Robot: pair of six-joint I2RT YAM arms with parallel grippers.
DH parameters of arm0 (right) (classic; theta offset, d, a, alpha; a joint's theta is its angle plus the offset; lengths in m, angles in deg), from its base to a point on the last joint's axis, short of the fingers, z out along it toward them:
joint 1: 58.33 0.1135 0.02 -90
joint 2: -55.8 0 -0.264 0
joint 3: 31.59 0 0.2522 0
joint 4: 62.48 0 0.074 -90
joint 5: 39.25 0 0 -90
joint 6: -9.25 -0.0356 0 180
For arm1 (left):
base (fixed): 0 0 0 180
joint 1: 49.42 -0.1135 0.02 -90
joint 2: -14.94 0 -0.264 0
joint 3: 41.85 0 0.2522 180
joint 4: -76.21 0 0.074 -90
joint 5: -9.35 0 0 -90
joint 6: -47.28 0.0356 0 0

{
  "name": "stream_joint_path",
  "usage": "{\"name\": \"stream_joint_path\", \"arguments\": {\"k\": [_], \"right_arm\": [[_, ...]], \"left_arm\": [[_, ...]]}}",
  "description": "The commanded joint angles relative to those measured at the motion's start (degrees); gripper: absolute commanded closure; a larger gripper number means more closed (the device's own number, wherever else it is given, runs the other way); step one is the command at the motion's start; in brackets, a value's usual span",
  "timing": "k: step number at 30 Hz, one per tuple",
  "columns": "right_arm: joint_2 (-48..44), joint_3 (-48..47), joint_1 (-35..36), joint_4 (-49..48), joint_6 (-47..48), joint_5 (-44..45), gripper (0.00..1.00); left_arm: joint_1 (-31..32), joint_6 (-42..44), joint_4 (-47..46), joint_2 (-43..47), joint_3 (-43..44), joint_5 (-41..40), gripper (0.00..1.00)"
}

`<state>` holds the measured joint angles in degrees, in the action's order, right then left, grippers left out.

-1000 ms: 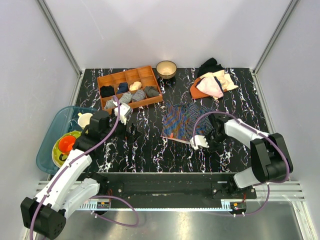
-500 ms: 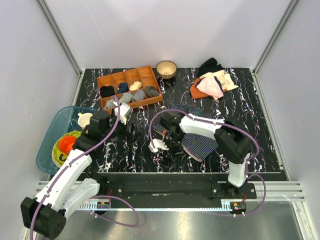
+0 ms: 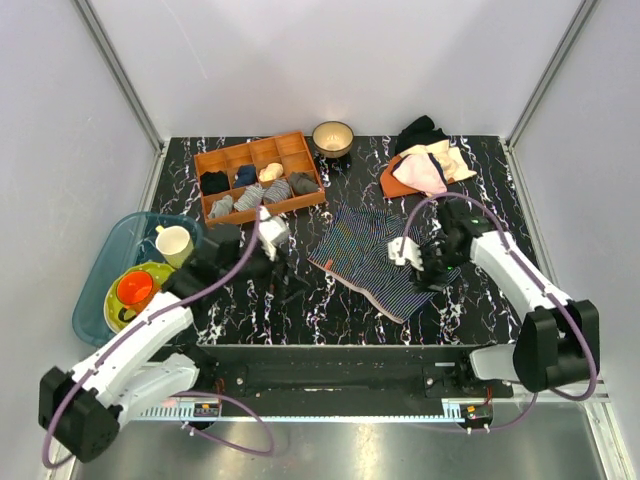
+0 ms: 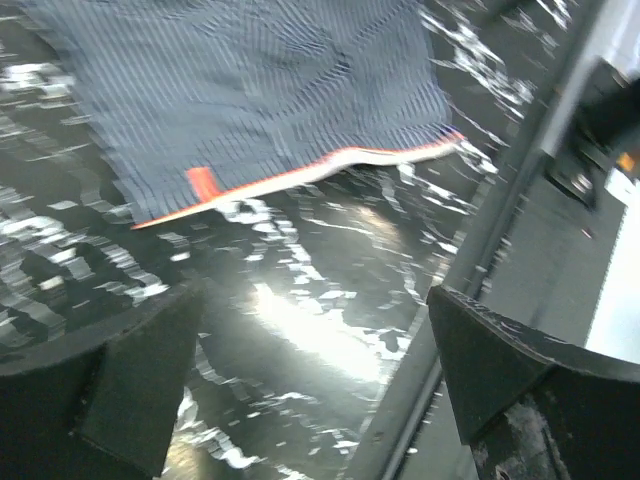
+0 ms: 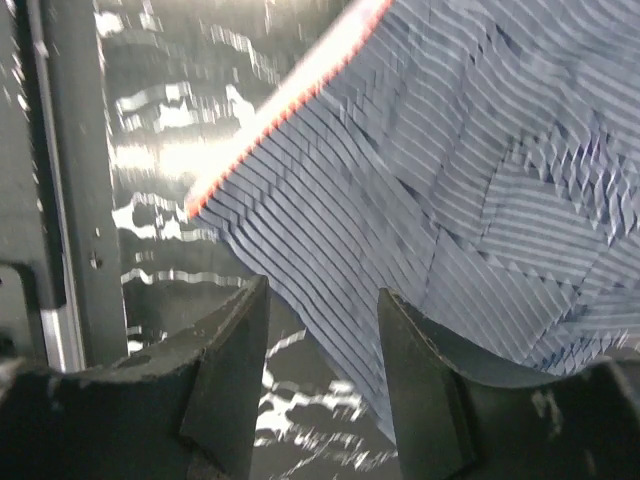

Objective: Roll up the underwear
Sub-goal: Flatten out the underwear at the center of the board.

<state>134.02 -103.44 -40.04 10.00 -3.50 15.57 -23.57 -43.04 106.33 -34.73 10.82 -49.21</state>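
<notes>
Top view: the underwear (image 3: 368, 262) lies flat at mid-bench, right of centre and skewed, its long axis seemingly running far-left to near-right. The right claw (image 3: 420, 265) is at its right edge, over the cloth. The left claw (image 3: 285, 275) is just off its left edge, so the right arm is nearer. There is bare bench (image 3: 300, 312) on the near and left sides. The wooden tray (image 3: 262, 172) and the pink-cream pile (image 3: 425, 165) sit well apart at the back.

Left wrist: the left claw (image 4: 310, 390) is spread wide and empty. The underwear (image 4: 270, 90) is ahead of it, reddish edge facing it, with the bench rail close on one side.

Right wrist: the right claw (image 5: 325, 385) has its jaws parted and pinches nothing. The underwear (image 5: 450, 180) is right under and ahead, its corner toward the bench edge. Judgement: a roll should start from an edge with open room beyond it.
</notes>
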Motion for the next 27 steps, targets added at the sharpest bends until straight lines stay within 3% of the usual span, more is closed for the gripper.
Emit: {"name": "stream_joint_path", "arguments": {"k": [1, 5, 6, 11, 19, 27], "right_arm": [[-3.42, 5.09, -11.66, 5.43, 17.47, 3.97, 0.44], [3.07, 0.35, -28.26, 11.67, 28.19, 3.97, 0.47], [6.22, -1.92, -30.22, 12.81, 29.35, 4.15, 0.48], [10.9, -3.79, -35.15, 14.41, 33.49, 5.73, 0.5], [11.87, -4.14, -36.56, 13.88, 33.14, 2.22, 0.5], [13.36, -5.46, -36.74, 14.67, 32.35, 0.99, 0.5]], "left_arm": [[16.05, -4.75, -8.77, -5.59, 1.07, -3.82, 0.01], [28.18, -13.56, -17.75, -16.57, 3.52, -15.23, 0.01], [32.56, -14.0, -18.72, -19.21, 6.93, -17.36, 0.01], [42.07, -13.31, -17.59, -39.07, 20.48, -24.74, 0.04], [45.87, -8.12, -13.47, -59.99, 36.66, -27.05, 0.17], [47.19, -7.42, -9.78, -67.31, 41.23, -29.06, 0.22]]}}
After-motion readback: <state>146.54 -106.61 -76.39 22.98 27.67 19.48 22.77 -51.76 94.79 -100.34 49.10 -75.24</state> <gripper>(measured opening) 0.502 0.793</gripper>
